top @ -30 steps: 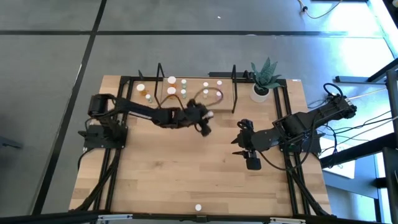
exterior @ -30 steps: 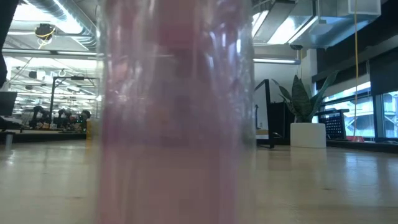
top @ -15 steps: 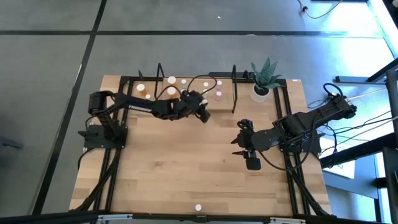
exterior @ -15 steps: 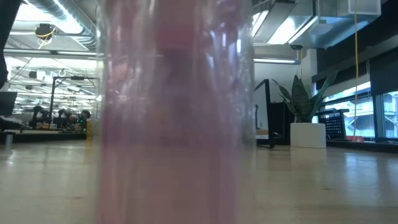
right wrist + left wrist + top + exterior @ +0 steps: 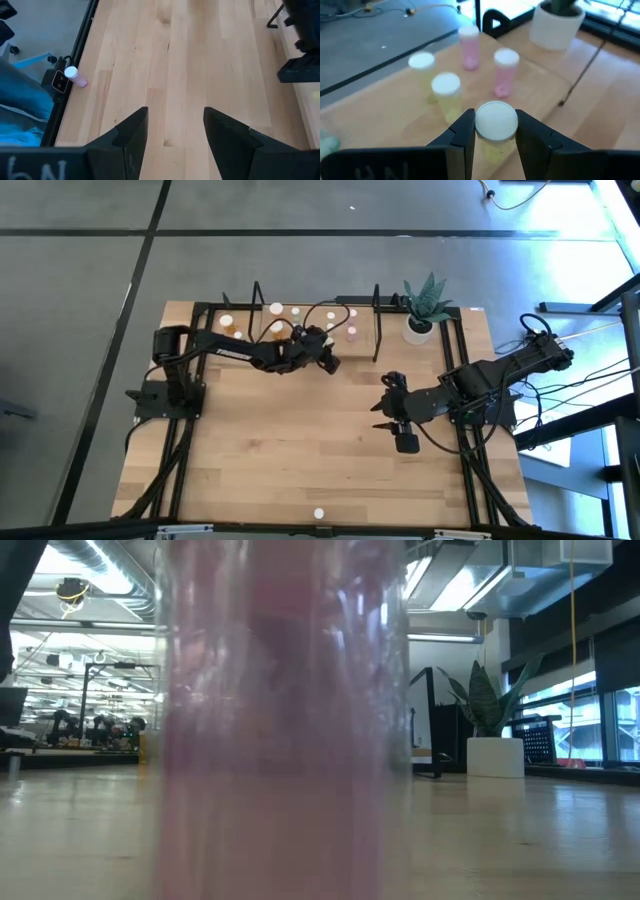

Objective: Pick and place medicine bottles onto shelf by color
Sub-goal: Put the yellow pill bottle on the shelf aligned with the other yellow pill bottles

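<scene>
Two pink bottles [image 5: 505, 72] stand beyond the left gripper [image 5: 495, 131], near the plant pot [image 5: 556, 25].

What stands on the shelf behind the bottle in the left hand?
Behind the yellow-green bottle held in the left hand, two yellowish bottles and two pink bottles stand upright on the shelf. The fingers leave the held bottle's lower part in view.

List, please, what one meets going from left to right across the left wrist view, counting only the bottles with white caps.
Yellowish bottle → second yellowish bottle → pink bottle → yellowish bottle held between the left gripper's fingers → second pink bottle.
</scene>
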Action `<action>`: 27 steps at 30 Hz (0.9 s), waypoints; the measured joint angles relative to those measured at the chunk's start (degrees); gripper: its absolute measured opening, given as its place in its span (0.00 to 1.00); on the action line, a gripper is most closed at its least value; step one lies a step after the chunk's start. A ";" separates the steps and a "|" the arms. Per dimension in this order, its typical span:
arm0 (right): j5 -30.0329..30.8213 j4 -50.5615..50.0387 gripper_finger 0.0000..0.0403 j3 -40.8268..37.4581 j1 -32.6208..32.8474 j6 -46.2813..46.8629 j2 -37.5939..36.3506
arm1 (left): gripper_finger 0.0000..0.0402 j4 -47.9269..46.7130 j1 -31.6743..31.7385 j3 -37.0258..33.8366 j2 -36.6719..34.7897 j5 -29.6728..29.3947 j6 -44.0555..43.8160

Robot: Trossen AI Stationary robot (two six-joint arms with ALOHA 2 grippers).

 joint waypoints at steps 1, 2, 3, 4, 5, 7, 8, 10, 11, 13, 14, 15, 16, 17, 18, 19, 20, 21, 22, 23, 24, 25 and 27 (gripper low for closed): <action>-0.02 0.00 0.48 0.00 0.00 -0.04 0.00 | 0.26 0.39 0.19 0.13 0.24 0.02 0.00; 0.00 0.00 0.48 0.00 0.00 -0.08 0.00 | 0.26 0.35 0.37 0.16 0.45 0.24 0.00; 0.00 0.00 0.48 0.00 0.00 -0.06 0.00 | 0.26 -0.30 0.53 0.10 0.54 0.31 0.00; -0.02 0.00 0.48 0.00 0.00 0.00 0.00 | 0.26 -0.38 0.65 0.03 0.75 0.30 0.00; -0.01 0.00 0.48 0.00 0.00 -0.01 0.00 | 0.26 0.29 0.66 0.04 1.05 0.29 0.00; -0.01 0.00 0.48 0.00 0.00 -0.08 0.00 | 0.26 0.38 0.61 0.05 1.17 0.35 -0.04; -0.02 0.01 0.48 0.00 0.00 -0.05 0.00 | 0.26 0.40 0.61 0.05 1.18 0.37 -0.02; -0.02 0.02 0.48 0.00 0.00 0.00 0.00 | 0.26 0.40 0.59 0.05 1.19 0.42 -0.02; -0.02 0.00 0.48 0.00 0.00 -0.06 0.00 | 0.26 0.38 0.59 0.05 1.19 0.42 -0.02; -0.02 0.02 0.48 0.00 0.00 -0.08 0.00 | 0.26 0.36 0.70 0.05 1.19 0.40 -0.04; -0.01 0.02 0.48 0.00 0.00 0.00 0.00 | 0.26 0.38 0.79 0.05 1.19 0.43 -0.04; -0.02 0.02 0.48 0.00 0.00 0.01 0.00 | 0.26 0.36 0.89 0.05 1.19 0.59 -0.04; -0.02 0.02 0.48 0.00 0.00 -0.06 0.00 | 0.26 0.33 1.00 0.05 1.19 1.02 -0.04; 0.00 0.02 0.48 0.00 0.00 -0.08 0.00 | 0.26 0.35 1.17 0.05 1.29 1.50 -0.04; -0.02 0.02 0.48 0.00 0.00 -0.05 0.00 | 0.26 0.50 1.28 0.08 1.53 1.72 -0.06; -0.02 0.02 0.48 0.00 0.00 0.02 0.00 | 0.26 0.40 1.31 0.10 1.69 1.88 -0.07; -0.01 0.02 0.48 0.00 0.00 -0.01 0.00 | 0.26 0.07 1.31 0.09 1.74 1.88 -0.07; -0.02 0.02 0.48 0.00 0.00 -0.06 0.00 | 0.26 0.15 1.32 0.07 1.73 1.90 -0.07; -0.01 0.02 0.48 0.00 0.00 -0.08 0.00 | 0.26 0.33 1.40 0.10 1.69 1.90 -0.07; -0.02 0.02 0.48 0.00 0.00 -0.05 0.00 | 0.26 0.37 1.40 0.10 1.67 1.89 -0.07; -0.02 0.02 0.48 0.00 0.00 0.00 0.00 | 0.26 0.32 1.40 0.10 1.67 1.90 -0.07; -0.02 0.02 0.48 0.00 0.00 0.00 0.00 | 0.26 0.26 1.38 0.10 1.67 1.92 -0.04; -0.02 0.02 0.48 0.00 0.00 -0.08 0.00 | 0.26 0.33 1.49 0.10 1.67 1.95 -0.04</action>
